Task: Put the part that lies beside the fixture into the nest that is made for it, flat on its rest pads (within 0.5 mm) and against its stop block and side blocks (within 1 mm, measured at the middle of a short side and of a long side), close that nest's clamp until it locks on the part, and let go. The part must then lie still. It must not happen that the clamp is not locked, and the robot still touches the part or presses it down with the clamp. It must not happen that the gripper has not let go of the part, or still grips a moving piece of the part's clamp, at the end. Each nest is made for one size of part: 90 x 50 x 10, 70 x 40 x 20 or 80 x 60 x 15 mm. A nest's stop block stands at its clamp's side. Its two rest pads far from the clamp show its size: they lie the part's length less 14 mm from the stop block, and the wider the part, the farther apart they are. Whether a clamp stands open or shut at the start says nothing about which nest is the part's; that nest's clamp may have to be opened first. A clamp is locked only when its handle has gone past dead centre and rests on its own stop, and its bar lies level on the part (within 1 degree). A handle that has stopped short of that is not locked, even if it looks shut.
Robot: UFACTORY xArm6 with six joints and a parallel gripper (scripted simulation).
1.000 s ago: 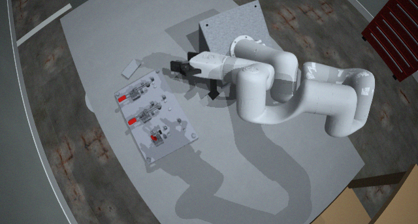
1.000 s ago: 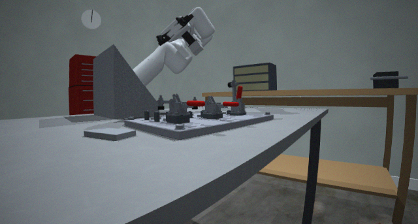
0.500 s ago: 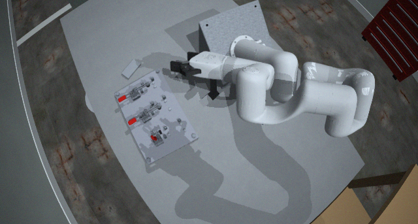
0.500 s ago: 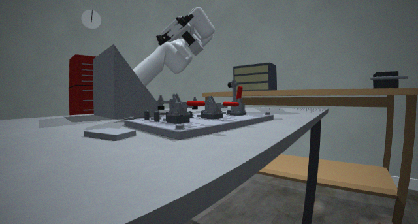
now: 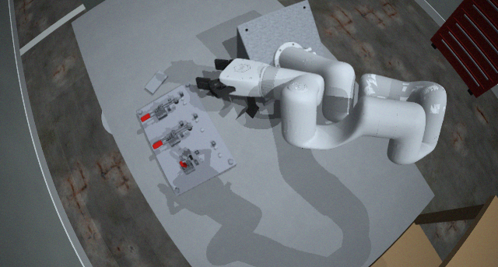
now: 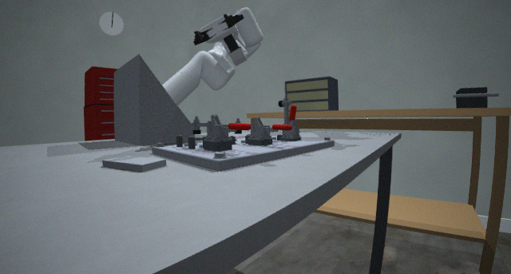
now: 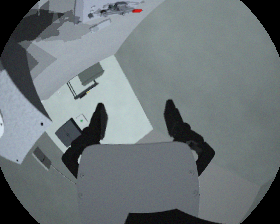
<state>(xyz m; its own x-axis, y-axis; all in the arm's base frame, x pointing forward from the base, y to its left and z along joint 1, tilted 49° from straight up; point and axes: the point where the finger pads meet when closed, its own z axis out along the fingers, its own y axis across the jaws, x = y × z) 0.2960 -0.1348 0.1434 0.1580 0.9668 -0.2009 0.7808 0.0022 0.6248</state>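
Observation:
The part, a flat grey plate (image 5: pixel 156 82) (image 6: pixel 134 164), lies on the table beside the fixture plate (image 5: pixel 173 177) (image 6: pixel 255 158). Three nests with red-handled clamps are on the fixture. The clamp nearest the part has its handle (image 5: pixel 145 117) (image 6: pixel 239 126) low and level, its bar down over its nest. The middle clamp's handle (image 5: pixel 157 145) (image 6: pixel 282 127) is also level, bar down. The far clamp's handle (image 5: pixel 183 164) (image 6: pixel 293 113) stands upright, bar raised. Whether the shut ones are locked cannot be told. My gripper (image 5: pixel 210 73) (image 6: pixel 217 27) (image 7: pixel 135 108) is open and empty, high above the table.
The grey slanted robot mount (image 5: pixel 278 27) (image 6: pixel 132 106) stands on the table behind the fixture. Small pads and blocks stand up from the fixture, with bolt heads at its corners. A wooden bench (image 6: pixel 399 114) and a red cabinet (image 5: pixel 472 41) (image 6: pixel 97 118) stand beyond the table.

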